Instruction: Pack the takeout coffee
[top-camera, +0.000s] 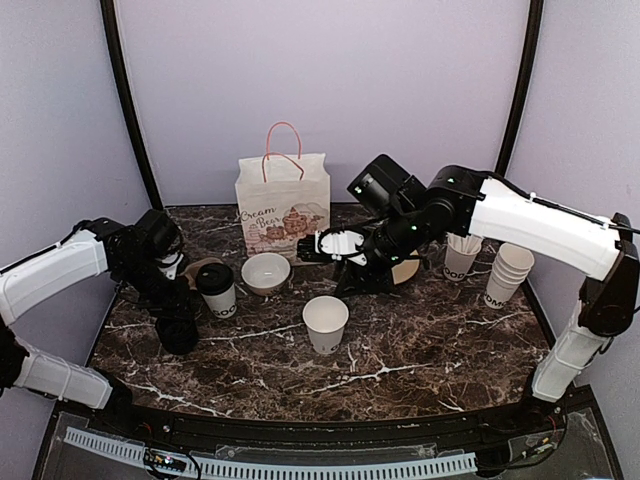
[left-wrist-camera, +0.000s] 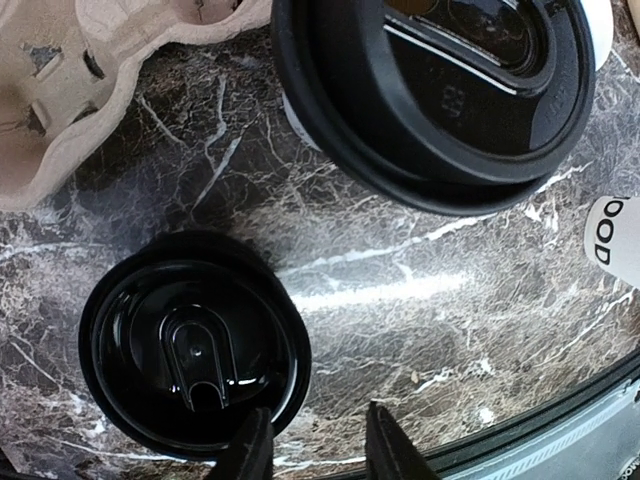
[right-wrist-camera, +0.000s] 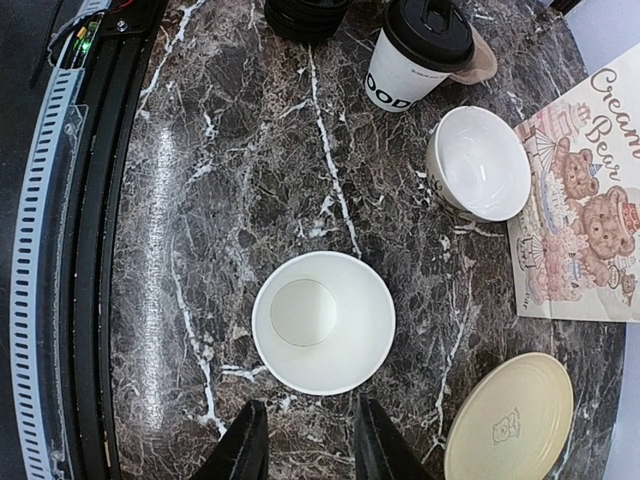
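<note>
One takeout coffee (top-camera: 216, 290), a white cup with a black lid and black lettering, stands at the left; it also shows in the left wrist view (left-wrist-camera: 435, 90) and the right wrist view (right-wrist-camera: 415, 50). I see no second lidded cup. A lidless white cup (top-camera: 325, 322) stands mid-table, empty inside (right-wrist-camera: 322, 322). A stack of black lids stands on the marble by my left gripper (left-wrist-camera: 318, 450), which is open and empty just right of it. My right gripper (right-wrist-camera: 308, 455) is open and empty, hovering above the lidless cup's near side.
A printed paper bag (top-camera: 283, 205) stands at the back. A white bowl (top-camera: 266, 272), a cream plate (right-wrist-camera: 508, 425), a cardboard cup carrier (left-wrist-camera: 90, 80), a cup of white sticks (top-camera: 462, 255) and a stack of lidless cups (top-camera: 508, 272) are around.
</note>
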